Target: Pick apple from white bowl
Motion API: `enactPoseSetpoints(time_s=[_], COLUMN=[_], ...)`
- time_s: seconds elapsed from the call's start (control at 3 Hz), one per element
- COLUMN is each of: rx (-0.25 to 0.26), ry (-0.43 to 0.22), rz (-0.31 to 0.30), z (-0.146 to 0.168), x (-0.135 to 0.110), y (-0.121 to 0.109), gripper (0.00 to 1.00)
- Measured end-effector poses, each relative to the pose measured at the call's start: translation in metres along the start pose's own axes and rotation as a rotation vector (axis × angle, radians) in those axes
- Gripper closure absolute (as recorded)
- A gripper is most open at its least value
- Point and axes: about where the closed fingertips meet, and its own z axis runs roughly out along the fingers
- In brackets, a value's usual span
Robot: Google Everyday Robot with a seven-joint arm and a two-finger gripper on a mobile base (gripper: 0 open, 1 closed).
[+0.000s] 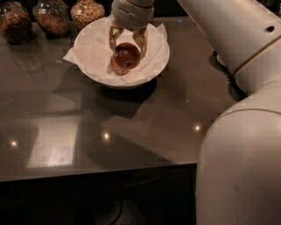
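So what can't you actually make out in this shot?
- Camera view: the tool, shut on the apple at the white bowl, is cut off above by the top edge.
- Whether the apple touches the bowl's paper: this angle does not show it.
- Jars at the back: tops cut by the top edge.
- Table's right side: hidden behind the robot's arm.
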Motion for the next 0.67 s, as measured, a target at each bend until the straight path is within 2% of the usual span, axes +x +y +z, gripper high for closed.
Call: enactPoseSetpoints(time_s=[0.67], rx=[0.086], ry=[-0.019], rz=[0.068], z=[-0.028], x=[0.010], y=[-0.009], gripper=[1.00])
